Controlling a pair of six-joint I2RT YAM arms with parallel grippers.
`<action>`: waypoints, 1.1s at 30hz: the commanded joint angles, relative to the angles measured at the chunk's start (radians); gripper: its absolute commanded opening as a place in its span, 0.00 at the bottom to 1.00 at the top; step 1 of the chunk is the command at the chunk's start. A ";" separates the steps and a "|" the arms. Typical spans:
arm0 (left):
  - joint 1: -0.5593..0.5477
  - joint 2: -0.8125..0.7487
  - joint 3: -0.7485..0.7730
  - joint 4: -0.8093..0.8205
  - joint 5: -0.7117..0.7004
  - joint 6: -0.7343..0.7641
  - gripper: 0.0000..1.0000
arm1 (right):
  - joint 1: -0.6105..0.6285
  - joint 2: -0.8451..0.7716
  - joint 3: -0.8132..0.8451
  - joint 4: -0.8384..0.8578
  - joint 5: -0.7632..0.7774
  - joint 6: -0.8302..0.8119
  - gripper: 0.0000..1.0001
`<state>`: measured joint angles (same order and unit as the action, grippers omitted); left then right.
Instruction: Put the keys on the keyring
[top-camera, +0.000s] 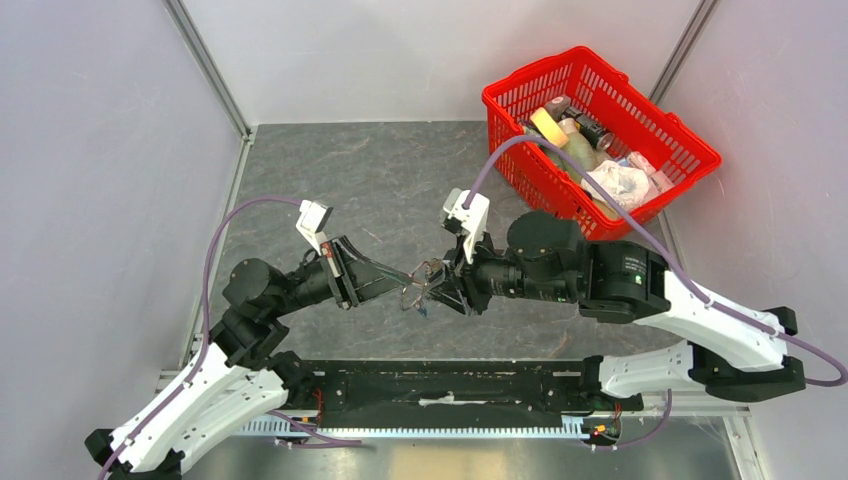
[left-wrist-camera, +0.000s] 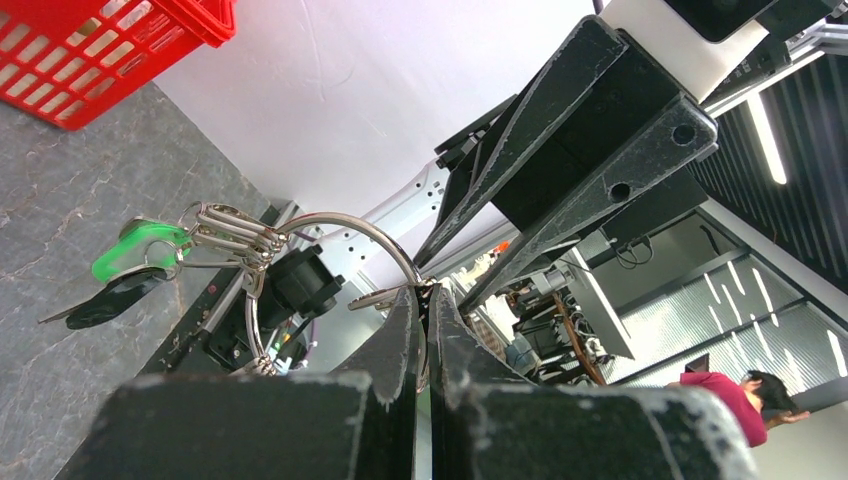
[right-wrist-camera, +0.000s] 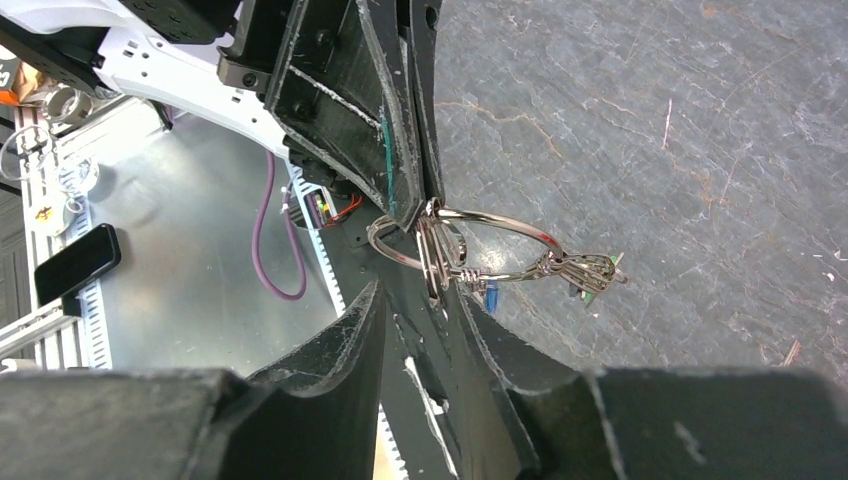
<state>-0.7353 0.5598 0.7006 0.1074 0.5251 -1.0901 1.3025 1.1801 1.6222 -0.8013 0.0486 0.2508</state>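
Observation:
The silver keyring (top-camera: 420, 278) hangs in the air between both grippers above the grey table. My left gripper (top-camera: 408, 275) is shut on the ring's wire; in the left wrist view the ring (left-wrist-camera: 340, 225) arcs out of the closed fingertips of this gripper (left-wrist-camera: 428, 295). A green key (left-wrist-camera: 135, 248) and a dark key (left-wrist-camera: 110, 298) hang from small rings on it. My right gripper (right-wrist-camera: 420, 300) is open, its tips on either side of the ring (right-wrist-camera: 500, 222) next to the left fingers (right-wrist-camera: 390, 130). A blue key (right-wrist-camera: 491, 295) peeks out below the ring.
A red basket (top-camera: 700, 150) with bottles and packets stands at the back right, and shows in the left wrist view (left-wrist-camera: 60, 60). A black rail (top-camera: 440, 385) runs along the near edge. A phone (right-wrist-camera: 75, 262) lies on the metal shelf below.

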 joint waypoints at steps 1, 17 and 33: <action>0.001 -0.015 0.043 0.063 -0.013 -0.042 0.02 | 0.004 0.015 0.026 0.027 0.017 -0.009 0.35; 0.001 -0.024 0.039 0.063 -0.018 -0.046 0.02 | 0.004 0.021 0.036 0.024 0.004 -0.009 0.00; 0.001 -0.118 0.131 -0.378 -0.230 0.186 0.80 | 0.004 0.032 0.117 -0.029 0.015 -0.029 0.00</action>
<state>-0.7353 0.4702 0.7601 -0.1093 0.4145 -1.0336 1.3052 1.2133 1.6676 -0.8474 0.0441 0.2359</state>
